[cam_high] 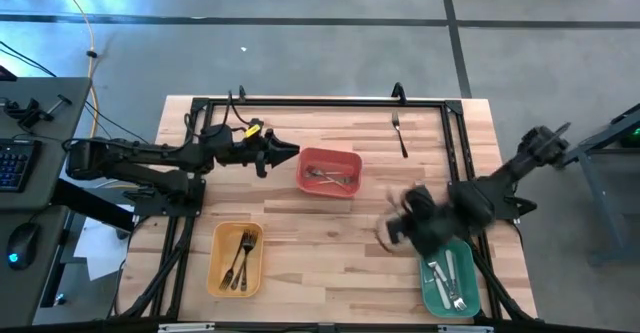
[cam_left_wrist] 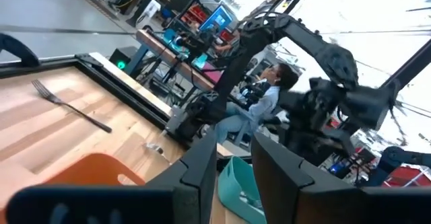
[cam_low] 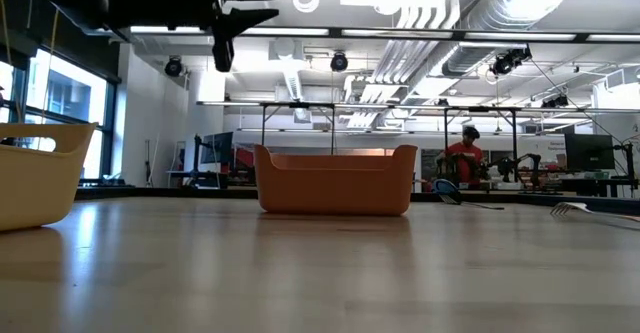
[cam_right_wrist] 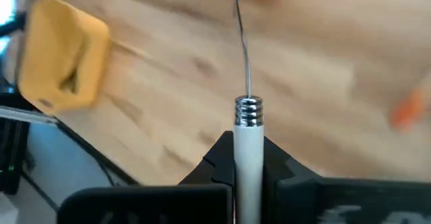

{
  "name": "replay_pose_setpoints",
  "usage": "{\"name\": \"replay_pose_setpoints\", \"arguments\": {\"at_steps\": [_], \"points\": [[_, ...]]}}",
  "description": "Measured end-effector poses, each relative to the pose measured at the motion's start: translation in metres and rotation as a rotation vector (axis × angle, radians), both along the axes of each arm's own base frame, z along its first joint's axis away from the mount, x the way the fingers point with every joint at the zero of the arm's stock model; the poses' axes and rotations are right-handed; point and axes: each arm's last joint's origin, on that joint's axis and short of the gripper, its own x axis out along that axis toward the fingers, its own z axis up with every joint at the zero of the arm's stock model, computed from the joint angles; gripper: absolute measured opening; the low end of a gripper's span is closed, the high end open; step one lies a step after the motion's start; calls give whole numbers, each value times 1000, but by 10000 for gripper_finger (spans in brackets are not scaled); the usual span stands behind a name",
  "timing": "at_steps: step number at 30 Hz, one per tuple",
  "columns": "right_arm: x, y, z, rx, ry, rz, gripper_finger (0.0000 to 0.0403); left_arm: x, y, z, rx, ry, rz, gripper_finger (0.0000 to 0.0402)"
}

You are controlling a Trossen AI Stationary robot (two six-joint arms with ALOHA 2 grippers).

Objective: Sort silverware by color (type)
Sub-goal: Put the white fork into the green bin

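My right gripper is above the table left of the green bin and is shut on a white-handled utensil. Its thin metal stem runs out past the picture's edge, so its head is out of view. My left gripper hangs open and empty just left of the red bin, above the table. A dark fork lies flat on the wood at the far side. The red, yellow and green bins each hold a few utensils. My right gripper pinches the utensil's white handle between its two fingers, just behind the ribbed metal collar. The utensil lies along the fingers, with its stem sticking straight out past their tips. It shows above the wood, apart from it.
A black frame runs round the table's far and side edges. Bare wood lies between the three bins. A person in red sits far behind the table. A desk with keyboard and mouse stands off the left side.
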Motion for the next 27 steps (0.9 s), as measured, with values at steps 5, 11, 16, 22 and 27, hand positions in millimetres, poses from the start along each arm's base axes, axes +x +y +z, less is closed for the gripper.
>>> {"name": "replay_pose_setpoints", "arguments": {"at_steps": [5,11,16,22,27], "points": [[-43,42,-27,131,116,-66,1,-2,7,-3,-4,26,-12,78],[-64,67,-62,151,333,45,1,-3,13,-5,-23,48,10,76],[-75,76,-93,158,404,88,0,-4,16,-6,-50,54,6,76],[-85,83,-114,127,436,126,0,-5,18,-6,-67,57,-7,76],[-92,86,-127,101,477,148,0,-5,18,-7,-85,63,-8,76]]}}
